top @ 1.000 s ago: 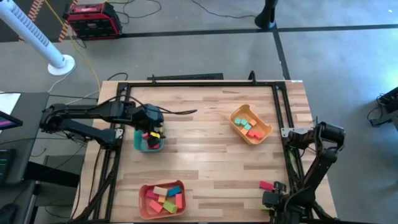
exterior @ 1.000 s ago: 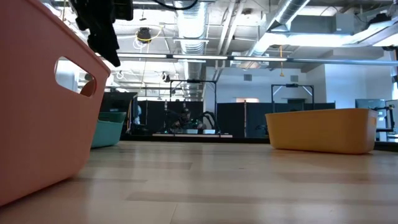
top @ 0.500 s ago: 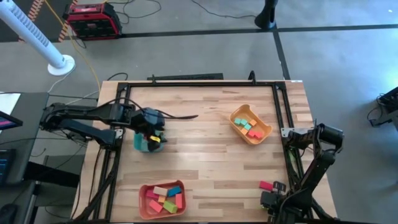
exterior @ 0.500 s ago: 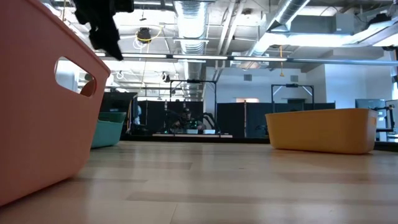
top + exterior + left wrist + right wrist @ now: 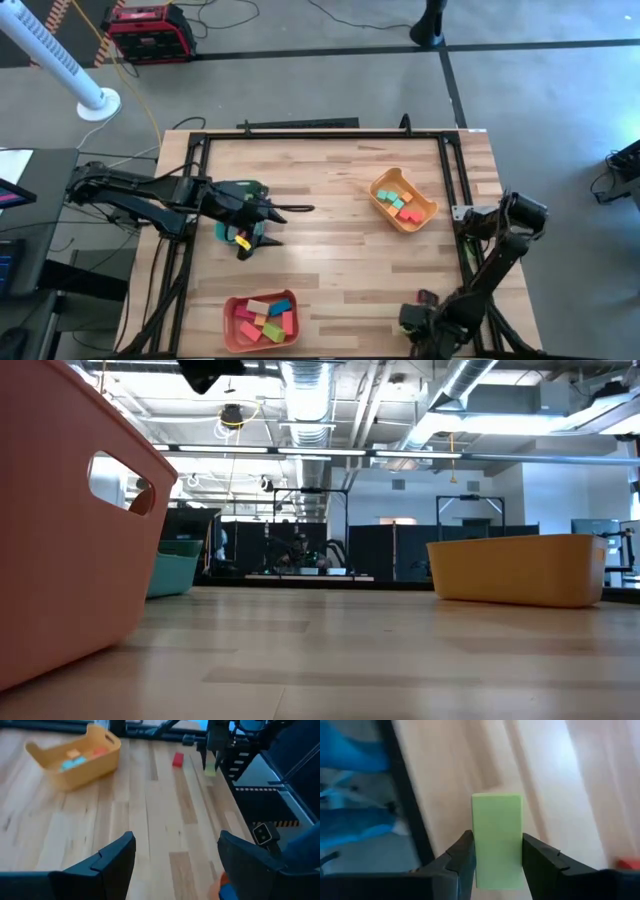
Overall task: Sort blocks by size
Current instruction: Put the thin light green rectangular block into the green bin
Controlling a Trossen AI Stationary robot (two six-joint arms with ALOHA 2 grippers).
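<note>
In the right wrist view a light green block point(image 5: 497, 837) stands between the fingers of my right gripper point(image 5: 498, 857), which is shut on it. This gripper point(image 5: 412, 318) is at the table's near right corner. A red block point(image 5: 428, 297) lies on the wood just beyond it. My left gripper point(image 5: 175, 860) is open with nothing between its fingers. It hangs over the near side of the teal tray point(image 5: 228, 232) and points across the table toward the right arm. Several sorted blocks lie in the orange tray point(image 5: 403, 200) and the salmon tray point(image 5: 262, 320). My right gripper pinches the green block's two long sides point(image 5: 476, 851) between its two fingers. The fingers come steeply from above and lie along the block's length. The block stands on end in the hold, its free end point(image 5: 497, 802) past the fingertips. Whether it hangs clear of the table I cannot tell.
The table's dark frame rails point(image 5: 462, 200) run along its edges, close to the right gripper. In the low view the salmon tray's wall point(image 5: 60, 560) fills the left and the orange tray point(image 5: 520, 568) stands at the right. Bare wood point(image 5: 340, 250) lies between the trays.
My left gripper has swung away from over the teal tray toward the table's near edge, risen out of the low view's top and tipped up nearer to level. My right gripper has gone toward the table's left edge, away from the corner rail.
</note>
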